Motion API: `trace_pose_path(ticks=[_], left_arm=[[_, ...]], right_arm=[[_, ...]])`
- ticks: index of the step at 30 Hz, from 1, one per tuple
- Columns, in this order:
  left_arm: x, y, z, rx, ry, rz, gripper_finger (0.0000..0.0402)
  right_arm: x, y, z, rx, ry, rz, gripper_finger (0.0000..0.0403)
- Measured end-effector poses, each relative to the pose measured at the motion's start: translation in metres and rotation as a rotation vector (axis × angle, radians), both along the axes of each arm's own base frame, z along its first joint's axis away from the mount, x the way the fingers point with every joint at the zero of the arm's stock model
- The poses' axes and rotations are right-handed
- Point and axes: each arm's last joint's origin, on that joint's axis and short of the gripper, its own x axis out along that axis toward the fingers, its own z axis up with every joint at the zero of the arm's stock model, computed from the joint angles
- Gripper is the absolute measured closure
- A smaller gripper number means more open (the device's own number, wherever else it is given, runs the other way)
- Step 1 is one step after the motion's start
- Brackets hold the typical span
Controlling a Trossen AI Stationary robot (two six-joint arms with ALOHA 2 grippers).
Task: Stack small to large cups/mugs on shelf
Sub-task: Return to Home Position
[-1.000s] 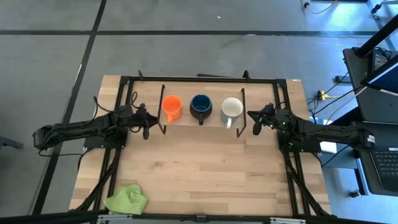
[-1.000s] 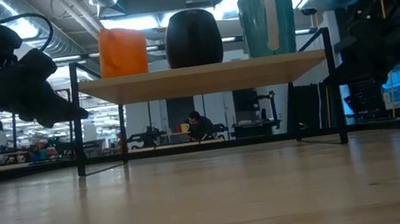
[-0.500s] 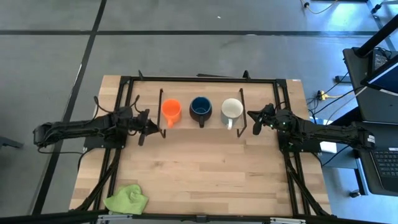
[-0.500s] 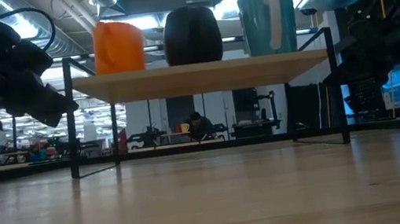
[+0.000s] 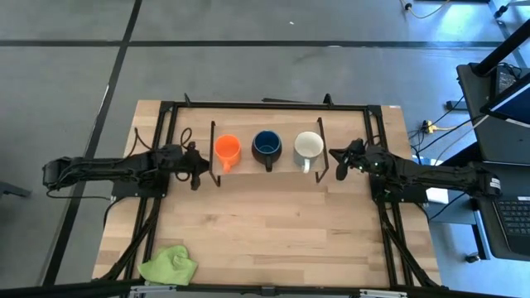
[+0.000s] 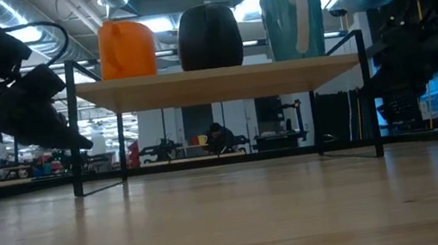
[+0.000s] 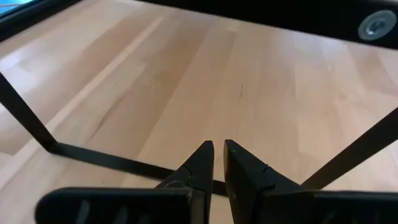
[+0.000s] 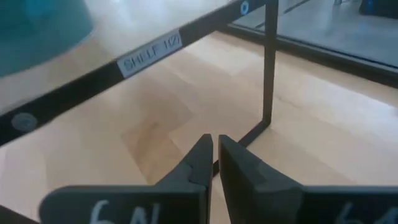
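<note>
Mugs stood on the shelf (image 6: 214,86), upper centre: orange mug (image 5: 227,149), blue mug (image 5: 267,143), white mug (image 5: 308,146), left to right. Left tool (image 5: 196,168) and right tool (image 5: 338,164) flanked it, each nearly closed and empty. Placement appeared complete; the return home called for retracting clear of the wire legs (image 6: 368,91).

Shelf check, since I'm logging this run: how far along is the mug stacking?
Done: the orange mug, blue mug and white mug stand in a row on the shelf, small to large. In hand: nothing; the left gripper and right gripper are shut and empty, beside the shelf's ends. Left: likely only parking the arms.
</note>
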Motion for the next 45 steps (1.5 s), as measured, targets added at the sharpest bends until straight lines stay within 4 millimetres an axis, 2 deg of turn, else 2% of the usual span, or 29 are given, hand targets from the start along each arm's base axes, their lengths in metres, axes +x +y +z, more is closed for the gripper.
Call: trace_pose_path(ticks=[8, 21, 45], left_arm=[[0.0003, 0.0002, -0.0019, 0.065, 0.035, -0.037, 0.0369], [0.0003, 0.0003, -0.0019, 0.132, 0.051, -0.071, 0.0369], [0.0004, 0.0003, -0.0018, 0.129, 0.050, -0.069, 0.0369]], right_arm=[[0.0015, 0.0012, -0.0044, -0.037, 0.076, 0.080, 0.0373], [0.0016, 0.0012, -0.0047, -0.107, 0.120, 0.112, 0.0373], [0.0016, 0.0011, -0.0047, -0.119, 0.126, 0.115, 0.0373]])
